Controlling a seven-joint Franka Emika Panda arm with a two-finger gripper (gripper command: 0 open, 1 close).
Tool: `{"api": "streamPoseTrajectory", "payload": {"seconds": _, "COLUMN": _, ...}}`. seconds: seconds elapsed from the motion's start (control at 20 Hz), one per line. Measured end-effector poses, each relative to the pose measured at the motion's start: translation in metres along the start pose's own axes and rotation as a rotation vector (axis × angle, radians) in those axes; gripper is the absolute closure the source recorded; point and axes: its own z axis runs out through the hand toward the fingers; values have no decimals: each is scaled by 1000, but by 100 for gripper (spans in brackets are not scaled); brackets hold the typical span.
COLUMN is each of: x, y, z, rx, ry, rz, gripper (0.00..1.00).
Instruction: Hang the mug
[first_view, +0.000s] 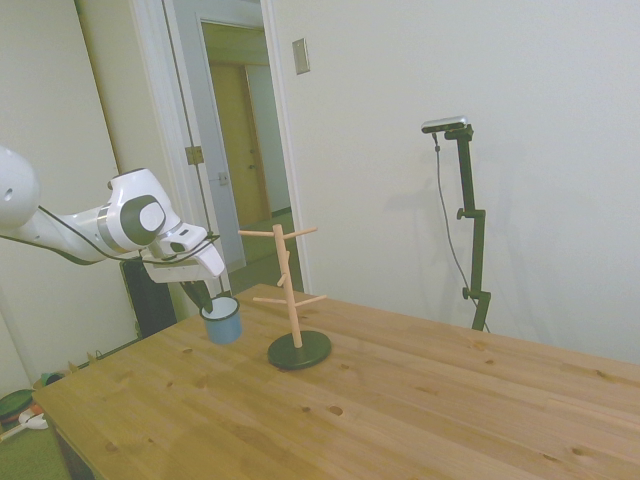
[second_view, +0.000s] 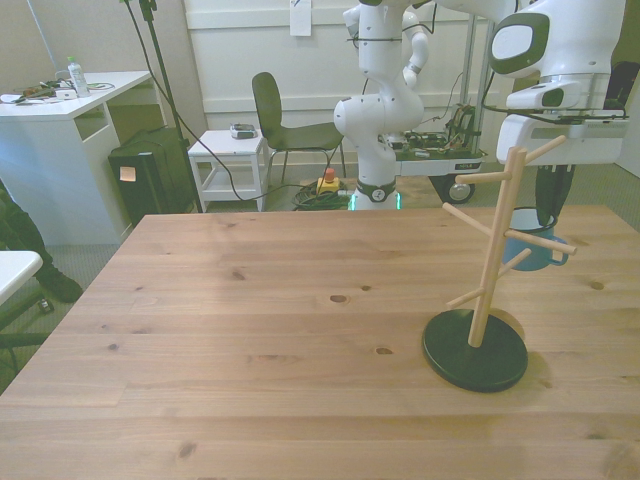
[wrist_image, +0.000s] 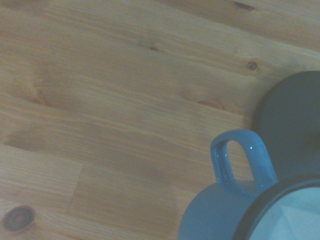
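Observation:
The light-blue mug (first_view: 223, 323) hangs in the air above the table, left of the wooden peg stand (first_view: 288, 285) in the side view. My gripper (first_view: 207, 303) is shut on the mug's rim from above. In the front view the mug (second_view: 528, 250) sits behind the stand's (second_view: 489, 262) right-hand pegs, partly hidden by them, with the gripper (second_view: 549, 218) over it. The wrist view shows the mug (wrist_image: 220, 217) from close by. Its handle (wrist_image: 243, 160) points past the stand's dark round base (wrist_image: 295, 120), above the wooden tabletop.
The stand's black base (second_view: 474, 350) rests well back from the table's (second_view: 250, 330) front edge at the front view's right. Its pegs stick out at several heights on both sides. Beyond the table are a chair (second_view: 285, 125), a white side table (second_view: 228, 150) and a desk (second_view: 60, 110).

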Motion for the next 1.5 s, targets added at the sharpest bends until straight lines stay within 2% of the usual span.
{"api": "streamPoseTrajectory", "payload": {"seconds": 0.55, "x": 24, "y": -14, "z": -1, "rx": -1, "ry": -16, "rz": 28, "gripper": 100}}
{"api": "streamPoseTrajectory", "payload": {"seconds": 1.5, "x": 59, "y": -4, "z": 0, "rx": -7, "ry": -27, "rz": 81, "gripper": 100}}
